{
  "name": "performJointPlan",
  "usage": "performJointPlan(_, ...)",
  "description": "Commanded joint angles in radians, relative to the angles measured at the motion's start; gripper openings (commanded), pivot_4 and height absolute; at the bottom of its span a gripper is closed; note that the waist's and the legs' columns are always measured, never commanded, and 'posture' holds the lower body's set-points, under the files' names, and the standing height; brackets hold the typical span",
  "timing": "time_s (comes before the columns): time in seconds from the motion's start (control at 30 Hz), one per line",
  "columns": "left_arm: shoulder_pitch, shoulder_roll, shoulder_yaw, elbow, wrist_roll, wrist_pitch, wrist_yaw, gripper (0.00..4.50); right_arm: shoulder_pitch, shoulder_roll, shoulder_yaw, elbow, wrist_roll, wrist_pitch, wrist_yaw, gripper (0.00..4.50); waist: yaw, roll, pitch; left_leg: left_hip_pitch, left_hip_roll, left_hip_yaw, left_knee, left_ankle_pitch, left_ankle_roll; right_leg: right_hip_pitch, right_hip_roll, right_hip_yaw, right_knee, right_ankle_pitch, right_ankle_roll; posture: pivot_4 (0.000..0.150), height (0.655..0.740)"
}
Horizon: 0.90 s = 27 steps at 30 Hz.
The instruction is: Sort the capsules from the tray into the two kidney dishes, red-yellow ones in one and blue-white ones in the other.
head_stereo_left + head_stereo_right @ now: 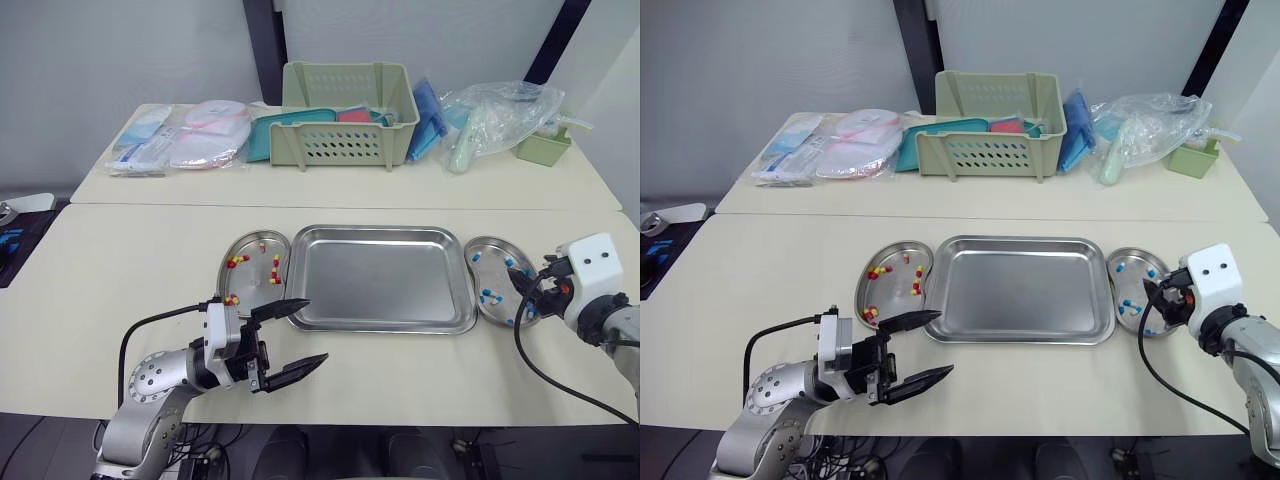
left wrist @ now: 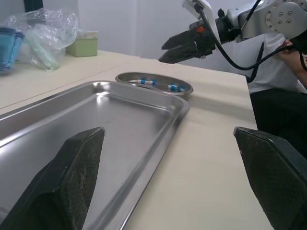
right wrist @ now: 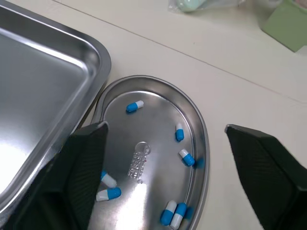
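Tray (image 1: 380, 270) sits mid-desk between the two dishes and looks bare, no capsules made out on it. Left dish (image 1: 226, 262) holds the red-yellow capsules (image 1: 275, 270); right dish (image 1: 492, 268) holds the blue-white capsules (image 3: 183, 157). Sorting looks finished or close to it. Left gripper (image 1: 316, 330) hangs low off the tray's front left corner, fingers wide apart, nothing in them. Right gripper (image 1: 522, 297) hovers over the right dish, fingers also spread and empty. Main risk: the right gripper is low over a light, shallow dish, so a careless pull-away could clip the rim and tip or skid it, rolling capsules onto the desk (image 1: 120, 280). Its black cable (image 1: 540, 370) loops across the desk just in front and could snag. The left gripper, if swung inward, could knock the tray into either dish. Desk is pale, smooth and flat, so capsules would roll far. A second desk behind carries a green basket (image 1: 345, 115), sealed packets (image 1: 185, 135) and plastic bags (image 1: 495, 115), with a plain light wall beyond.
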Motion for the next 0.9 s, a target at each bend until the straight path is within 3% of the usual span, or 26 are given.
performJointPlan(0.03,0.007,-0.001,0.033,-0.052,-0.003,0.012,0.057,4.50,0.023,-0.026,-0.039,0.001,-0.010,-0.111,0.031,4.48,0.000,0.000,0.000,0.000,0.000,0.000,0.000,0.000,0.000,0.000,0.000,0.000,0.000,0.000,0.000,0.150,0.7400)
performJointPlan(0.23,0.002,0.039,0.125,-0.112,-0.019,0.109,0.193,4.50,0.120,-0.057,-0.085,0.089,0.012,-0.473,0.225,4.48,0.000,-0.001,0.000,0.000,0.000,0.000,0.000,0.000,0.000,0.001,0.000,0.000,0.000,0.000,0.000,0.150,0.7400)
performJointPlan(0.4,-0.017,0.146,0.251,-0.065,0.030,0.225,0.296,4.50,0.221,-0.149,-0.175,0.211,0.068,-0.658,0.468,4.48,0.001,-0.001,0.001,0.002,0.000,0.000,0.000,0.000,0.000,0.002,0.000,-0.001,0.000,0.000,0.000,0.150,0.7400)
performJointPlan(0.5,-0.009,0.241,0.343,0.047,0.090,0.225,0.298,4.50,0.255,-0.223,-0.238,0.326,0.110,-0.692,0.599,4.48,-0.001,-0.002,0.002,0.004,0.000,0.000,0.000,0.000,0.000,0.004,0.000,0.000,0.000,0.000,0.000,0.150,0.7400)
performJointPlan(0.6,0.000,0.299,0.438,0.152,0.034,0.247,0.218,4.50,0.257,-0.294,-0.265,0.434,0.127,-0.695,0.686,4.48,-0.004,-0.001,0.002,0.004,0.000,0.001,0.000,0.000,0.000,0.004,0.000,0.000,-0.001,0.000,0.000,0.150,0.7400)
performJointPlan(0.67,0.006,0.336,0.485,0.231,0.064,0.237,0.210,4.50,0.246,-0.345,-0.274,0.526,0.124,-0.712,0.744,4.48,-0.004,-0.002,0.003,0.004,0.000,0.001,0.000,0.000,0.000,0.004,0.000,0.000,-0.001,0.000,0.000,0.150,0.7400)
performJointPlan(0.9,0.003,0.401,0.497,0.320,0.155,0.263,0.244,4.50,0.205,-0.427,-0.253,0.698,0.105,-0.797,0.836,4.48,-0.002,-0.003,0.006,0.004,0.000,0.001,0.000,0.000,0.000,0.004,0.000,0.000,-0.001,0.000,0.000,0.150,0.7400)
